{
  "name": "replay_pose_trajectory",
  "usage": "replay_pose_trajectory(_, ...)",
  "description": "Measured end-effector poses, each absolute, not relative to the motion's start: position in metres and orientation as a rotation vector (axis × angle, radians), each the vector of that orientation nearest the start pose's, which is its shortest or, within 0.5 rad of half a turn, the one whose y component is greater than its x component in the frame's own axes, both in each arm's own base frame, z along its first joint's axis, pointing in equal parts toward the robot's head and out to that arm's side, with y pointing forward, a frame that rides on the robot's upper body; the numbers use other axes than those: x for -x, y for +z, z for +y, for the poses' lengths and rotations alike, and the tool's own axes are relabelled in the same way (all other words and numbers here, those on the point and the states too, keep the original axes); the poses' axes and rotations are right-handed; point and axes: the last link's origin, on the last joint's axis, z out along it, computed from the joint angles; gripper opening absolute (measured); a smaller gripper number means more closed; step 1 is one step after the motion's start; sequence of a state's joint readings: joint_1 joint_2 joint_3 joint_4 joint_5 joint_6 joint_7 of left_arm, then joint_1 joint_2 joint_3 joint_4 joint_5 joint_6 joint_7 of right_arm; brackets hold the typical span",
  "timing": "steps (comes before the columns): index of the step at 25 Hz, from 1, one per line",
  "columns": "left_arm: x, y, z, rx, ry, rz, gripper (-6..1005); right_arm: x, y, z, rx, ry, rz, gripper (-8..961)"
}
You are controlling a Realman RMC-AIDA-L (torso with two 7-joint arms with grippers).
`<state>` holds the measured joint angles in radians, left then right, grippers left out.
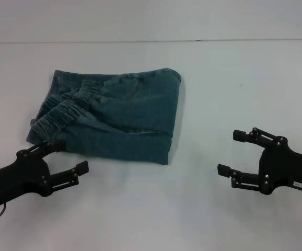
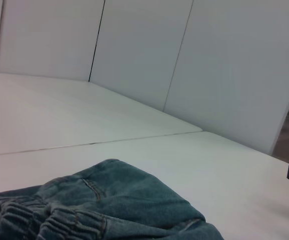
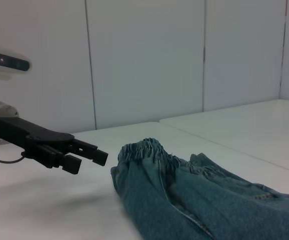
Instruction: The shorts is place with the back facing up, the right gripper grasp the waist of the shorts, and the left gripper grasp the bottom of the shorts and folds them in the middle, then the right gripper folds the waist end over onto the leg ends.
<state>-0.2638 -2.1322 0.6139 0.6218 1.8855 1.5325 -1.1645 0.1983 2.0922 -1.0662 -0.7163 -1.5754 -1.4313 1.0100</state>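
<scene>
Denim shorts [image 1: 114,117] already lie folded into a compact bundle on the white table [image 1: 234,78], ruffled waist [image 1: 62,112] uppermost, and your left gripper [image 1: 70,162] and right gripper [image 1: 240,154] both hang open and empty beside it, so I judge you need only withdraw.

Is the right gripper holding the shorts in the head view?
No, the right gripper is open over the bare table, clearly apart from the folded shorts.
</scene>
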Motion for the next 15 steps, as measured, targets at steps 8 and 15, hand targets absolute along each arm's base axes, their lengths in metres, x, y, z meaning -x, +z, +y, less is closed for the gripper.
replay_pose_trajectory(8, 0.3296, -0.0076, 0.2563, 2.445, -0.765, -0.745, 901, -0.2991, -0.0189, 0.2658, 2.573, 0.719, 0.347, 915)
replay_pose_trajectory(15, 0.3307, -0.0074, 0.2559, 2.453, -0.754, -0.753, 901, -0.2952, -0.0215, 0.2695, 2.584, 0.728, 0.330, 915)
